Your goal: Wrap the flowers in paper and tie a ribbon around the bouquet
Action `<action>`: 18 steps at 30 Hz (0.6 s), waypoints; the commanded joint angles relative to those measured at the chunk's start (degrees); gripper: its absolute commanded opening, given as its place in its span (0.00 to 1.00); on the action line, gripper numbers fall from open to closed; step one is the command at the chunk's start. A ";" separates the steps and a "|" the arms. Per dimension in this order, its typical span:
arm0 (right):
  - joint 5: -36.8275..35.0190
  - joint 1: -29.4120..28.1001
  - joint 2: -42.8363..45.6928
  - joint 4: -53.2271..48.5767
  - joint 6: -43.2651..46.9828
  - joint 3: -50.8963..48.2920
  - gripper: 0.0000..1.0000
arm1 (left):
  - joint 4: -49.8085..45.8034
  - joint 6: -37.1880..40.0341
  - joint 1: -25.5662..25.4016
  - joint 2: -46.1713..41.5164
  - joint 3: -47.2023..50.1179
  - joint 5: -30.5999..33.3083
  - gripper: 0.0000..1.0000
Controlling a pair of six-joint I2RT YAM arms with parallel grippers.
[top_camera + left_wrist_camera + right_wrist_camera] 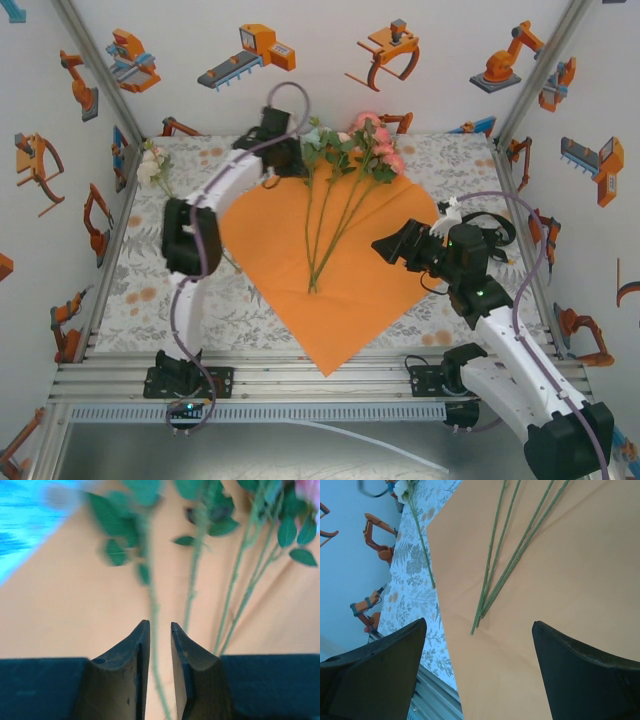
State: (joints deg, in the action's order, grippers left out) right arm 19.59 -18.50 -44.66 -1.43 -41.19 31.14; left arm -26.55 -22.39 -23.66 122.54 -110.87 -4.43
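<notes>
right gripper (479,625): my fingers here are spread wide with nothing between them. They hang over the near right part of the large, bright orange sheet of thin paper (300,300).
paper, lie: it lies flat as a diamond on the grey floral tablecloth (135,290), one corner pointing at my bases.
paper, feel: I judge it light and floppy, quick to crease, and likely to slide on the cloth.
paper, hold: I would pinch an edge or a corner and fold from there. I would not press on its middle.
flowers (340,200): this small bunch of artificial pink, white and pale-green blooms on long thin green stems lies on the paper.
stem ends (313,288): they meet near the middle of the sheet, just ahead of my right fingers, and the stems fan out toward the far side.
flowers, feel: very light, I reckon, with springy stems that roll and splay apart when nudged.
flowers, hold: the bare lower stems, where they run close together, are the place to pinch. The soft heads are not.
left gripper (159,625): my fingers stand a narrow gap apart at the far left edge of the sheet. One stem runs along that gap, but the view is blurred and I cannot tell whether either pad touches it.
blooms (375,140): they lie over the sheet's far corner.
single white flower (152,168): it lies on the cloth at the far left, apart from the paper.
</notes>
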 commanded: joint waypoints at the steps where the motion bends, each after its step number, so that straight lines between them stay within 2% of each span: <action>1: -1.23 0.22 0.05 3.62 -0.86 -1.58 0.78 | 5.23 -3.49 11.49 -12.21 12.86 5.25 0.31; 4: -0.73 0.28 -0.92 5.63 -1.35 -2.30 0.78 | 4.28 -3.83 20.97 -16.82 20.41 7.63 0.35; 7: -0.01 0.24 -1.88 5.13 -0.64 -1.62 0.78 | -0.13 -1.01 26.67 -16.08 20.41 16.52 0.36; 13: -0.61 0.29 -0.84 1.68 1.71 -0.37 0.78 | -6.10 4.04 30.41 -5.19 10.76 22.99 0.37; 18: -1.49 0.27 0.41 0.47 2.51 -0.71 0.78 | -10.92 7.54 30.73 4.78 0.29 22.12 0.41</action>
State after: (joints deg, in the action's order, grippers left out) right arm 19.38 -18.50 -45.43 -0.45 -40.45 29.28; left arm -32.23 -18.70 7.05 124.36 -105.95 16.49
